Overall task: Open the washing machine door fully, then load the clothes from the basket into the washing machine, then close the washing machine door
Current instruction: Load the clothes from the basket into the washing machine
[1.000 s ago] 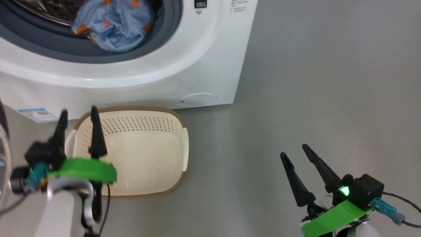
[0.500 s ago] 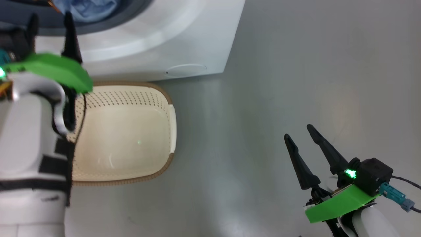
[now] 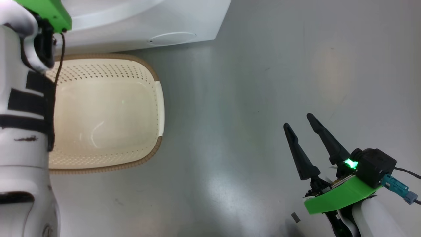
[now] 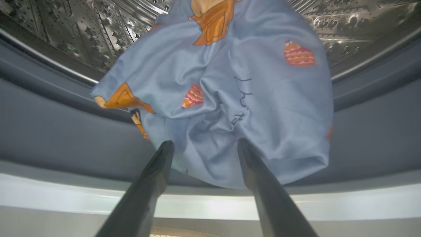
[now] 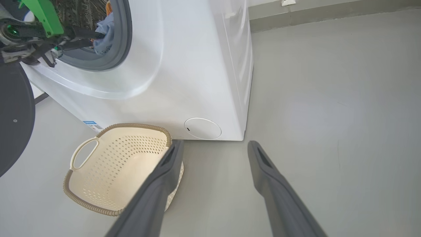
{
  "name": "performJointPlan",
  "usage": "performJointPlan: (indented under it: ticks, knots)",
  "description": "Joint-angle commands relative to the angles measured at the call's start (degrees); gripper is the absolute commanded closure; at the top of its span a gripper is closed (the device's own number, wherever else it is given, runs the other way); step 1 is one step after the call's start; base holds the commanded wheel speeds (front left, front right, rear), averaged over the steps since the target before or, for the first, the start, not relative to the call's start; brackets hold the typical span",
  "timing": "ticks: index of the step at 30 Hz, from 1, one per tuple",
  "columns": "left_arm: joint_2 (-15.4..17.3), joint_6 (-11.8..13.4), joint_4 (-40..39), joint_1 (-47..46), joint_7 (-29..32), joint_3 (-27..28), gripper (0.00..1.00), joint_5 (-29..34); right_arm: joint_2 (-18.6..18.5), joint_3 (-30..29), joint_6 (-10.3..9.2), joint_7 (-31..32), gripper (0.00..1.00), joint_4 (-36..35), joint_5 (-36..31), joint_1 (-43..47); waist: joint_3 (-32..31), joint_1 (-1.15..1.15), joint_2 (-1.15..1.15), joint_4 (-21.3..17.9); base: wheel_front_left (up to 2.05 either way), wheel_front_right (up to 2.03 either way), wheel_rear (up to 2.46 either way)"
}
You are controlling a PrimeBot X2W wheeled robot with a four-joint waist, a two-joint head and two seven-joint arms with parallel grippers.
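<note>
The clothes (image 4: pixel 230 98), light blue with orange figures, lie bunched in the mouth of the washing machine (image 5: pixel 197 65), draped over its grey gasket (image 4: pixel 49 131). My left gripper (image 4: pixel 205 144) is open, its fingertips right at the bundle's lower fold. From the right wrist view, the left gripper (image 5: pixel 82 38) reaches into the opening beside the clothes (image 5: pixel 105 33). The washing machine door (image 5: pixel 13 115) stands swung open at the left. The cream basket (image 3: pixel 105 112) is empty on the floor before the machine. My right gripper (image 3: pixel 297 120) hangs open over bare floor, far right of the basket (image 5: pixel 125 164).
My pale left forearm (image 3: pixel 19 98) covers the basket's left side. A round white cap (image 3: pixel 171 38) sits low on the machine's front. Grey floor (image 3: pixel 263 82) stretches to the right of the machine and the basket. A wall skirting (image 5: pixel 329 13) runs behind.
The head camera has tipped down, so the scene slid up the picture. My left arm has moved from over the basket to the drum mouth. The right gripper has hardly moved.
</note>
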Motion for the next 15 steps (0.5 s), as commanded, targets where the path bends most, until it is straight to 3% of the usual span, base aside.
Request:
performJointPlan:
  ticks: [1, 4, 15]
  knots:
    - [1.6, 0.6, 0.6, -2.0, 1.3, 1.2, 0.00, -1.0, 0.1, 1.6, 0.09, -0.3, 0.00, -1.1, 0.1, 1.2, 0.6, 0.00, 0.00, -0.5, 0.00, 0.00, 0.00]
    - [1.5, 1.2, 3.4, -3.5, 3.9, 1.3, 0.00, -1.6, 0.3, 2.0, 0.09, -0.3, 0.00, -1.0, 0.1, 1.6, 0.6, 0.00, 0.00, -0.8, 0.00, 0.00, 0.00]
    - [1.2, 2.4, 6.7, -7.3, 2.2, 0.4, 0.00, -1.4, 0.5, 2.5, 0.09, -0.3, 0.00, -1.2, 0.4, 2.1, 2.8, 0.00, 0.00, -1.7, 0.00, 0.00, 0.00]
